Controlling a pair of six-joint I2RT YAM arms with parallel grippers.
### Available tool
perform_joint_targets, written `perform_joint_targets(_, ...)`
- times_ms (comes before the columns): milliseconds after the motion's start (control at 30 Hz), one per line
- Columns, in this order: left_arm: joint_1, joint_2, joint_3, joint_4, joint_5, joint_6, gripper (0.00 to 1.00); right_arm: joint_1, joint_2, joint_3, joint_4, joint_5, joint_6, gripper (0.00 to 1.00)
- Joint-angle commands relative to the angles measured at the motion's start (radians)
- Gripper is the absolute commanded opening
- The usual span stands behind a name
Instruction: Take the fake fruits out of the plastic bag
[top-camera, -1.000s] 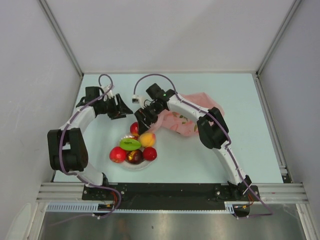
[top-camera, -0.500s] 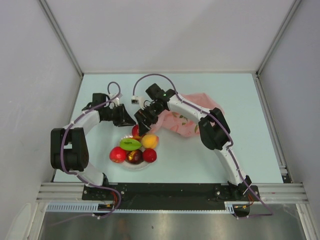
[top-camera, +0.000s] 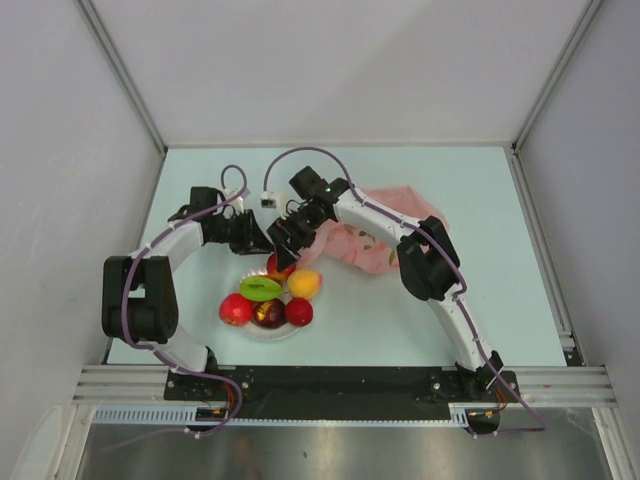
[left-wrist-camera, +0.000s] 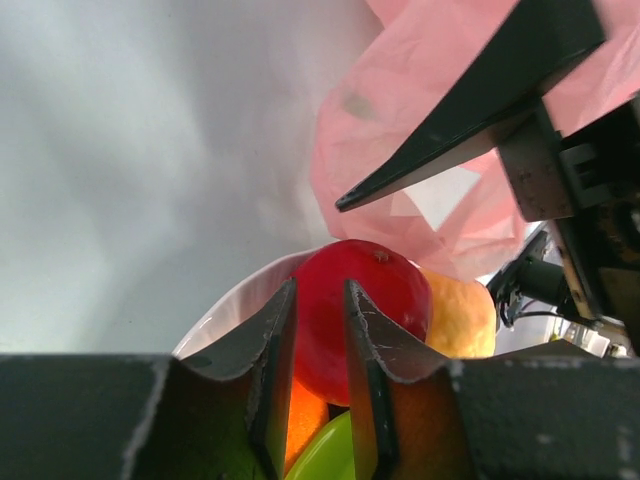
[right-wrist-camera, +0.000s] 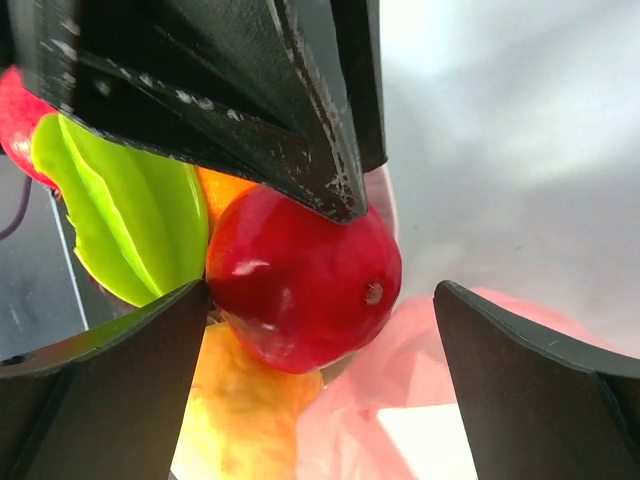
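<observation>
Two arms met over the white plate (top-camera: 268, 334). The left arm folded sharply at its elbow by the table's (top-camera: 500, 300) left edge and reached rightward. The left gripper (top-camera: 262, 243) had its fingers (left-wrist-camera: 278, 345) drawn almost together with only a thin gap, gripping nothing. The right arm bent above the plastic bag (top-camera: 395, 215) and stretched left. The right gripper (top-camera: 283, 246) was spread wide just above a red apple (right-wrist-camera: 300, 290) at the plate's far rim, close to the left gripper's tips. The other fake fruits (top-camera: 268, 312) lay on the plate. The bag lay crumpled right of the plate, partly under the right forearm.
</observation>
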Motion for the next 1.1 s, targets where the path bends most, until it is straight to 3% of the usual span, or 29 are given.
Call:
perform_joint_targets(0, 0.001, -0.019, 0.049, -0.009, -0.024, 0.026, 0.30, -0.011, -0.018, 0.089, 0.019, 0.025, -0.011, 0.99)
perform_joint_targets(467, 0.016, 0.006, 0.115, -0.024, -0.052, 0.037, 0.28, -0.016, -0.036, 0.125, 0.021, 0.035, -0.017, 1.00)
perform_joint_targets(800, 0.015, 0.014, 0.124, -0.010, -0.046, 0.022, 0.28, -0.053, -0.109, 0.269, 0.102, 0.073, 0.073, 1.00)
perform_joint_targets(933, 0.045, -0.003, 0.127, -0.016, -0.050, 0.022, 0.28, -0.119, -0.213, 0.179, 0.093, 0.150, 0.066, 1.00)
perform_joint_targets(1067, 0.065, -0.051, 0.150, -0.016, -0.051, 0.020, 0.30, -0.221, -0.393, -0.088, 0.039, 0.300, 0.003, 0.93)
